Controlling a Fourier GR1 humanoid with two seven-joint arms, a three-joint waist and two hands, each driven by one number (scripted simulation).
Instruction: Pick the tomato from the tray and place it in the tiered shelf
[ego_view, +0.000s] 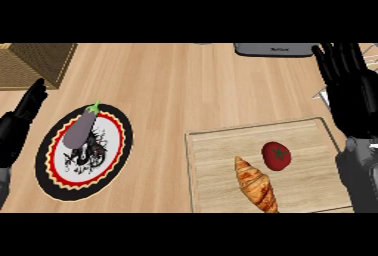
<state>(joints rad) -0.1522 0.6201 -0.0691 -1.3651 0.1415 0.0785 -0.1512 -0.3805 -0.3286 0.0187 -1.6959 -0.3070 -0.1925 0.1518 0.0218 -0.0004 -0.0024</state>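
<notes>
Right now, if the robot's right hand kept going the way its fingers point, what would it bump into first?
The right hand points toward the counter's far edge, past the tray. Probably nothing: the way looks free as far as the view shows, though height is hard to judge.

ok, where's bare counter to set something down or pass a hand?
Widest bare patch: between the plate with the eggplant and the tray, running up the middle. Crowded: the tray's right half with tomato, croissant and right hand.
</notes>
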